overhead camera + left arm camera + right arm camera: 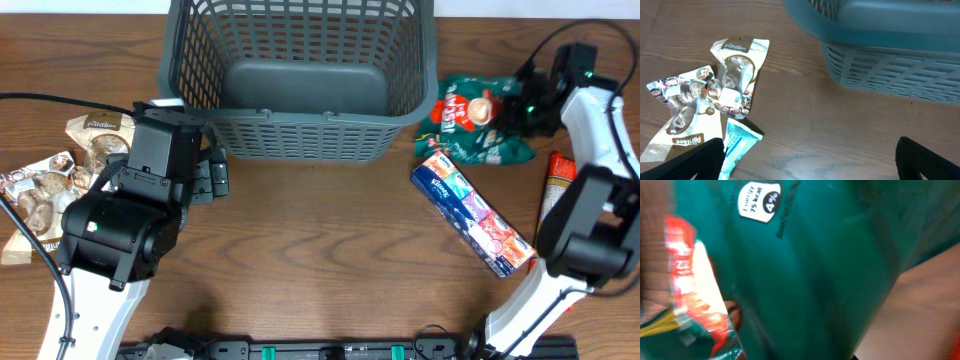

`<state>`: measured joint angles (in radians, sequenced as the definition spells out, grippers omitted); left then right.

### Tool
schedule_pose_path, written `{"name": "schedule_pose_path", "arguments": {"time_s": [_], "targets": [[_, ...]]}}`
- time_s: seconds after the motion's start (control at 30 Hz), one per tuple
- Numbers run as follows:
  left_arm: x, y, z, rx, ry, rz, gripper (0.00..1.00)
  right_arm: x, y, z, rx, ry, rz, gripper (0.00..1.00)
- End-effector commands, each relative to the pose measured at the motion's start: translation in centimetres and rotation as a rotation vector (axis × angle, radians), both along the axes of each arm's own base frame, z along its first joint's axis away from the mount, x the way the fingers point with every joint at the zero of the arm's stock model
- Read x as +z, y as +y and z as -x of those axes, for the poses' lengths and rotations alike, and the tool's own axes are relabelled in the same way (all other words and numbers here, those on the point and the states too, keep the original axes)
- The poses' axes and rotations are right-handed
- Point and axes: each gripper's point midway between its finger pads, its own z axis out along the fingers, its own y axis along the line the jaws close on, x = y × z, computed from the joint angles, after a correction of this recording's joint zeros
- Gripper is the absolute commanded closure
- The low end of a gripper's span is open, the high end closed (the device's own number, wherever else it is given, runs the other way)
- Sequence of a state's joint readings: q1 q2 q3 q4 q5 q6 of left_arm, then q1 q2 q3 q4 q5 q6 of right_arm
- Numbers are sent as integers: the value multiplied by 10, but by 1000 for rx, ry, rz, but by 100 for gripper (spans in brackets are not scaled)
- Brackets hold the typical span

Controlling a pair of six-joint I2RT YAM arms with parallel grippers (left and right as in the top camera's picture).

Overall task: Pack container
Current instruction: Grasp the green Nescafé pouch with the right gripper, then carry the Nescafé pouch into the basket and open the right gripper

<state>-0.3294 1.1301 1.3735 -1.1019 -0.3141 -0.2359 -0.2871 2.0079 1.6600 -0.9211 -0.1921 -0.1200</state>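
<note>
Grey lattice container (300, 80) sitting at table's far side; left gripper (810, 165) gaping wide, holding nothing; right gripper (522, 103) closed on green packet (470, 125), holding it.

The basket (300, 140) stands open from above, floor bare. Before it a broad stretch of surface (330, 260) lies free, between the left arm (130, 215) crowding the basket's near-left corner and the blue packet (470, 205) lying slantwise. The green bag (475, 125) sits just beside its right wall; cookie bags (60, 175) fill the left edge
</note>
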Motion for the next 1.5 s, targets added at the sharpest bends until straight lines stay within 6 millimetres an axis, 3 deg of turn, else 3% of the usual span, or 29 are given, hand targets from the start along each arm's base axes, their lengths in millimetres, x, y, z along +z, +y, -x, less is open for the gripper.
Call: {"name": "schedule_pose_path", "arguments": {"time_s": [0.0, 0.13, 0.3, 0.43, 0.53, 0.67, 0.8, 0.9, 1.03, 1.13, 1.27, 1.47], "targets": [[4, 2, 1, 12, -6, -4, 1, 147, -10, -13, -34, -310, 182, 99], [2, 3, 3, 12, 5, -7, 1, 231, 7, -1, -27, -485, 227, 99], [1, 3, 5, 12, 14, -11, 1, 329, 52, 18, 37, -745, 241, 99], [0, 4, 7, 12, 22, -13, 1, 378, 100, 25, 158, -917, 243, 99], [-1, 4, 8, 12, 27, -15, 1, 388, 146, 26, 339, -983, 237, 99], [-1, 4, 8, 12, 28, -16, 1, 378, 227, 31, 692, -1033, 211, 99], [-1, 4, 8, 12, 28, -16, 1, 352, 290, 22, 977, -1063, 243, 99], [-1, 4, 8, 12, 29, -16, 1, 330, 323, 9, 1063, -1058, 238, 99], [-1, 4, 8, 12, 29, -16, 1, 287, 349, -13, 1098, -988, 198, 99], [-1, 4, 8, 12, 29, -16, 1, 242, 361, -31, 1098, -888, 156, 99], [-1, 4, 8, 12, 29, -16, 1, 190, 367, -44, 1098, -763, 121, 99], [-1, 4, 8, 12, 29, -15, 1, 136, 368, -48, 1116, -628, 99, 99]]}}
